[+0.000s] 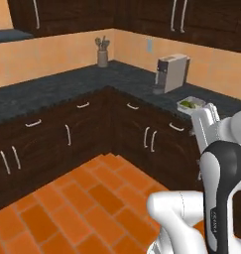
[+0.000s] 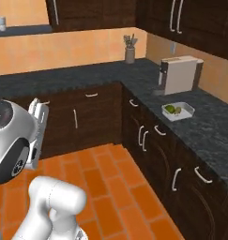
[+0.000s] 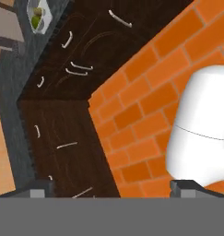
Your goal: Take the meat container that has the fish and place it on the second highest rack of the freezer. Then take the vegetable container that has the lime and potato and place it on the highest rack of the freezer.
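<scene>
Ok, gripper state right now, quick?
Gripper: open, holding nothing, aimed at the floor and lower cabinets.

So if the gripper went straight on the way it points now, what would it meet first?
Probably the orange tiled floor near the dark base cabinets; the open gripper points down there, though depth is unclear.

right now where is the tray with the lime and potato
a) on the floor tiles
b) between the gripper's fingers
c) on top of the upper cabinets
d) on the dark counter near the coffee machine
d: the vegetable container sits on the dark counter just in front of the coffee machine, with the lime and potato inside it, well away from the open gripper.
</scene>
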### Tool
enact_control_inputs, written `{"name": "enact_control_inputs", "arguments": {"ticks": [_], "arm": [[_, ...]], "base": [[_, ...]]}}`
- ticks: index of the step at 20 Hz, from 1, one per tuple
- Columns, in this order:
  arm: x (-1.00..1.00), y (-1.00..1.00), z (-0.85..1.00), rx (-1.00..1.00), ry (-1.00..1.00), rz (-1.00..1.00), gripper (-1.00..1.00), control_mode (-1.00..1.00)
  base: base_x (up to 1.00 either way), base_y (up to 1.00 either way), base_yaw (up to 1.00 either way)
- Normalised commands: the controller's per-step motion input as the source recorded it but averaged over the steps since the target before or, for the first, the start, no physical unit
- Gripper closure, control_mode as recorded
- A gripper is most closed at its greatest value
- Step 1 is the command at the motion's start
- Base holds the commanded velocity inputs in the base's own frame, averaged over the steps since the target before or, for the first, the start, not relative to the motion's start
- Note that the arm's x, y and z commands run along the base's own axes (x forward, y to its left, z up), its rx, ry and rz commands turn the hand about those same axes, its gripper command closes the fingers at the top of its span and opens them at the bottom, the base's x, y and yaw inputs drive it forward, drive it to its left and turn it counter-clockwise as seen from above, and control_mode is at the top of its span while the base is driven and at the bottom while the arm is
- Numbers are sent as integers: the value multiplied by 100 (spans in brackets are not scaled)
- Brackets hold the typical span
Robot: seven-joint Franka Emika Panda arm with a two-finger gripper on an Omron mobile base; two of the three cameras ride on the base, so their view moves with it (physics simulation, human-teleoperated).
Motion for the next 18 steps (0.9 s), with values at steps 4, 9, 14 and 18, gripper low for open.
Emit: {"name": "enact_control_inputs", "arguments": {"ticks": [4, 9, 14, 18], "arm": [[0, 0, 0, 0, 0, 0, -100, 100], [0, 0, 0, 0, 0, 0, -100, 100], [0, 0, 0, 0, 0, 0, -100, 100], [0, 0, 0, 0, 0, 0, -100, 100]], "base": [[76, 51, -79], [90, 57, -77], [100, 76, -68], [100, 96, -58]]}}
